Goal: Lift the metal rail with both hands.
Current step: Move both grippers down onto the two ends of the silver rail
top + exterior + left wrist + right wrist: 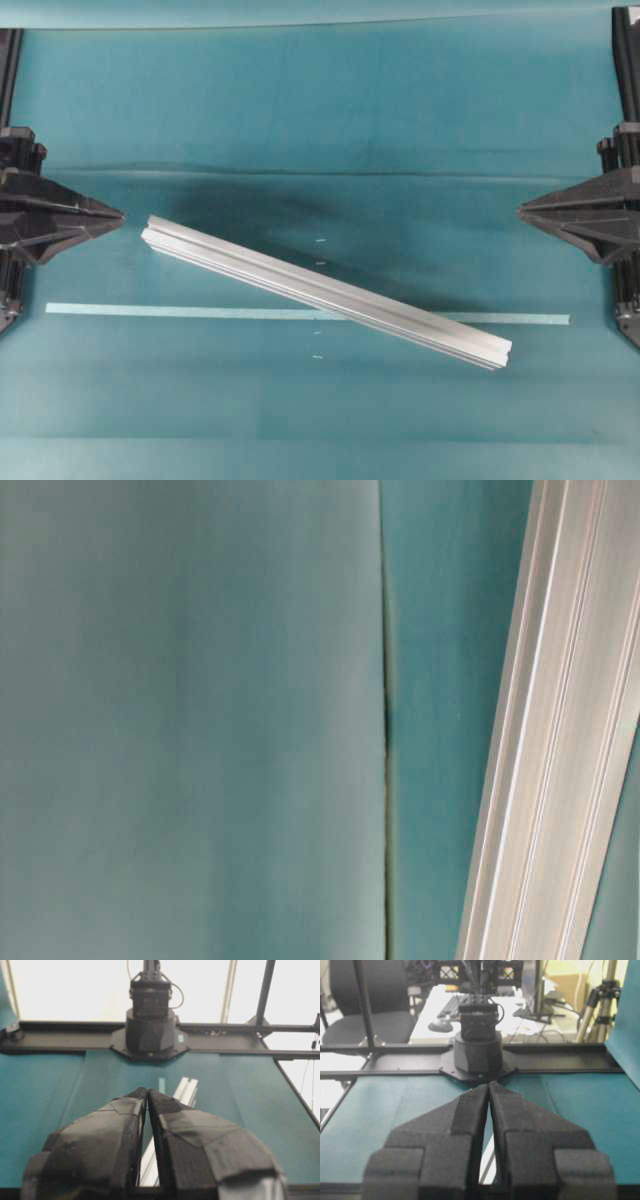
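Grooved silver metal rail [326, 292] lies diagonal; left end effector [118, 214] and right end effector [522, 210] closed, empty

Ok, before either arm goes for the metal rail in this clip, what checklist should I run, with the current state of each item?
1. Metal rail lies flat on the table, in plain view overhead: ok.
2. Rail free of both tools: ok; left tool and right tool sit at the table's sides, apart from it.
3. Tools open enough to take the rail: not ok; both sets of fingers are together.
4. Rail square to the arms: not ok; it runs diagonally, crossing over the tape strip.
5. Both rail ends unobstructed: ok; nothing lies against either end.
6. Rail ends within each arm's reach: cannot tell.
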`<state>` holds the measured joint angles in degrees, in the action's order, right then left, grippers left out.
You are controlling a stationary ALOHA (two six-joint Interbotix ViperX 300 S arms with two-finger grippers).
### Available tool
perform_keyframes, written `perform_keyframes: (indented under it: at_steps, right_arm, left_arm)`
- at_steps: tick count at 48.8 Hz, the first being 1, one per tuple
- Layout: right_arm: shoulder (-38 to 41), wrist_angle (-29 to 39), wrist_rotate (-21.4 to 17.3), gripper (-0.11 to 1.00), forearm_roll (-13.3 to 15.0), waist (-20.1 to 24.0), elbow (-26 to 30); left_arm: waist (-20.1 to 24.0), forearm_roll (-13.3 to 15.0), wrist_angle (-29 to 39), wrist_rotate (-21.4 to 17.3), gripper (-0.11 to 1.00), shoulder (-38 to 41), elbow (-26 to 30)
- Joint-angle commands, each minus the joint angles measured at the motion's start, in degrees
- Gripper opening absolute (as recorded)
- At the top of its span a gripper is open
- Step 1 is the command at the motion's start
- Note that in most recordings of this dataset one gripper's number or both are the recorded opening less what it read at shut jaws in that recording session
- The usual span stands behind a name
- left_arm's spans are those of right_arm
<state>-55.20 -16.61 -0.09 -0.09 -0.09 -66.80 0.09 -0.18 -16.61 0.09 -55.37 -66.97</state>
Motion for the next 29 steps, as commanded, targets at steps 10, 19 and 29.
perform_keyframes:
  at_steps: [10, 19, 29]
  right_arm:
    - [1.1, 12.3, -4.4, -0.03, -7.0, -0.5, 4.9]
    - [4.0, 30.7, -9.0, -0.03, -7.0, -0.5, 11.2]
    - [10.2, 43.0, -13.7, -0.03, -7.0, 0.9, 17.4]
  left_arm:
    - [4.0, -0.9, 16.3, 1.5, -0.03, 6.6, 11.5]
    - [4.1, -1.0, 31.3, -0.7, -0.05, 11.9, 17.2]
    - [4.2, -1.1, 38.2, -7.0, -0.05, 18.3, 22.8]
